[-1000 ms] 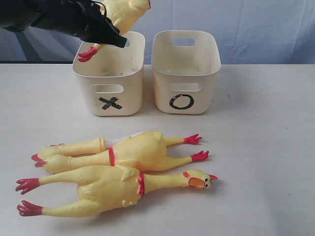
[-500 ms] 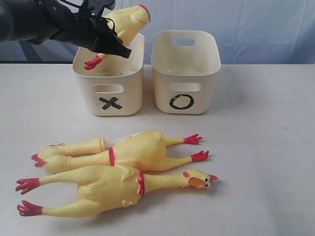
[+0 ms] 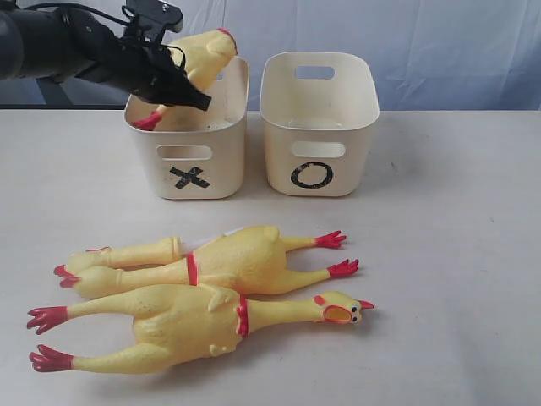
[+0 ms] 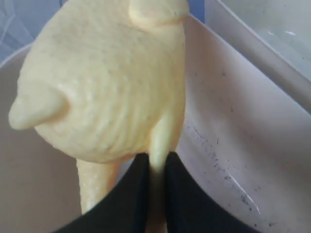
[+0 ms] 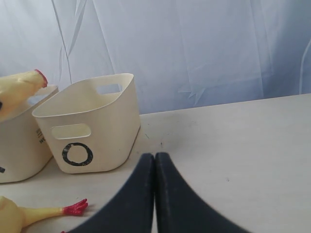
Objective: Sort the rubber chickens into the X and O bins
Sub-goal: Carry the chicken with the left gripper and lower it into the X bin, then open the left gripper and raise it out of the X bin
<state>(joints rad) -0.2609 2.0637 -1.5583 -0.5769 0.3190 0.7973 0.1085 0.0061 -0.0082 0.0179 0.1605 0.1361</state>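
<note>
My left gripper (image 4: 156, 167) is clamped on one thin leg of a long yellow rubber chicken (image 3: 205, 52). I hold it tilted over the cream plastic tub marked with a black X (image 3: 226, 161), where one red foot (image 3: 148, 121) hangs inside the opening while the body and red-banded neck end stick up past the back rim. My right gripper (image 5: 155, 162) is closed on nothing, its two black fingers pressed together above the pale tabletop (image 3: 456, 271). That makes three chickens in all (one in my grip, two lying down). The two on the table lie side by side, touching, in front of the tubs: the nearer one (image 3: 182, 326) with its orange beak pointing right, the farther one (image 3: 241, 258) with its red feet pointing right. There are two tubs, just beside each other, and the second cream tub marked with a black O (image 3: 359, 156) stands on the right in the exterior view.
</note>
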